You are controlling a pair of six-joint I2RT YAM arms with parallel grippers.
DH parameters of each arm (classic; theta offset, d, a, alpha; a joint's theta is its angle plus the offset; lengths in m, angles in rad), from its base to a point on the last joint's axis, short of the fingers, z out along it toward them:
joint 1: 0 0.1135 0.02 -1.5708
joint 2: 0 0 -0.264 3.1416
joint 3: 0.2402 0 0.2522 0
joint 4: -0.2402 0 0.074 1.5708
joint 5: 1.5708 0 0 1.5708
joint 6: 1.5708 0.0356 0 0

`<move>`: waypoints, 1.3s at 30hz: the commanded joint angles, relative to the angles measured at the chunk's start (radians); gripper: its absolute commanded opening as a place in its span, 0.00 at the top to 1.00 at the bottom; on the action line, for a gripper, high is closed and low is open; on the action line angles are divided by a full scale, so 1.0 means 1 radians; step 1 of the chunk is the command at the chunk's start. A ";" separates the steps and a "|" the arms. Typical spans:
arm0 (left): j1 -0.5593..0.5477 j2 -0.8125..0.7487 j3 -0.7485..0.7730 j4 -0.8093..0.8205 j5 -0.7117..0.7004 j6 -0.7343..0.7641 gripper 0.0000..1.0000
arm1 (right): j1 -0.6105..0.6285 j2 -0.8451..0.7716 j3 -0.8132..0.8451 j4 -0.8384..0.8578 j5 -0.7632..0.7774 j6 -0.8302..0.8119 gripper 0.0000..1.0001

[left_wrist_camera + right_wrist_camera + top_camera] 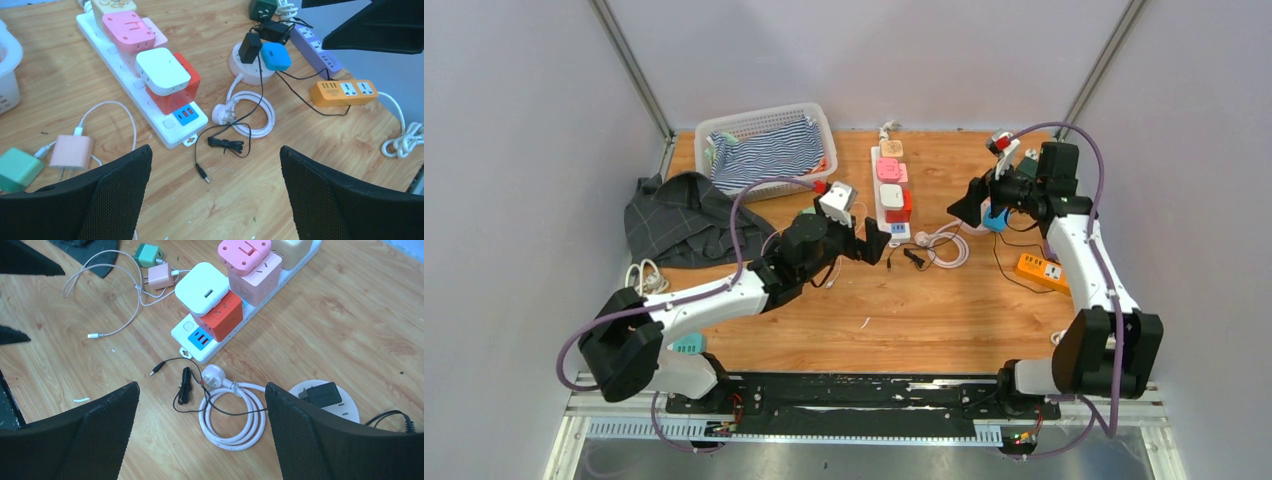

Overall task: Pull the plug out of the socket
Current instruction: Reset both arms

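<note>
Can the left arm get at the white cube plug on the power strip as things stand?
Probably yes: left gripper open, white cube plug ahead with nothing over it, though the pink cube beside it may crowd the fingers.

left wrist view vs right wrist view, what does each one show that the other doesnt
Only left wrist: the orange strip, the purple strip, the blue plug. Only right wrist: a corner of dark cloth, the white charging cable's loose end. Both: the white power strip, the white three-pin plug, the pink charger, the green charger.
</note>
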 commanded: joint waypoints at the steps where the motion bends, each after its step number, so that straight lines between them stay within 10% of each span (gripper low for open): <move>1: -0.001 -0.095 -0.085 0.010 -0.001 0.024 0.00 | -0.023 -0.083 -0.053 -0.050 -0.068 -0.108 0.04; 18: 0.127 -0.457 -0.340 -0.011 0.182 -0.158 0.00 | -0.024 -0.193 -0.065 -0.070 -0.081 -0.124 0.04; 39: 0.131 -0.623 0.239 -1.019 -0.022 0.192 0.00 | -0.103 -0.534 -0.103 -0.251 -0.027 -0.256 0.00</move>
